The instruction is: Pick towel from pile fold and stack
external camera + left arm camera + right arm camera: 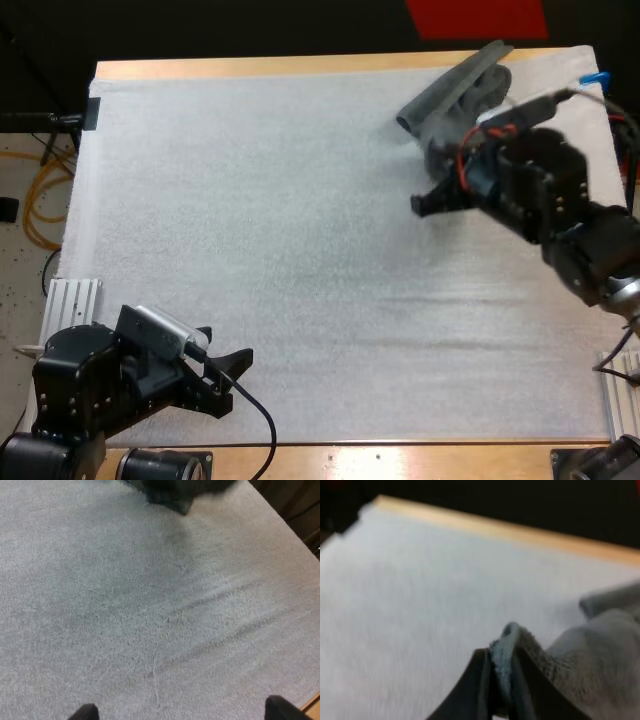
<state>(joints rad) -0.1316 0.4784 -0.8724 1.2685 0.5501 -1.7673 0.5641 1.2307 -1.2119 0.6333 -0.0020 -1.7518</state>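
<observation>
1. The right hand (501,665) pinches an edge of the towel (455,95) at the mat's (250,220) far right corner, probably to pull it toward the mat's middle, where there is room to fold.
2. The left hand (232,365) hangs spread over the mat's near left corner, likely kept clear of the pick.
3. The right arm covers part of the towel, so I cannot tell whether it is one towel or several.

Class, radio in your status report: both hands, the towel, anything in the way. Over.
Left hand open, over bare mat. Right hand shut on towel edge. Towel bunched at mat's far right. Nothing seen in the way.
</observation>
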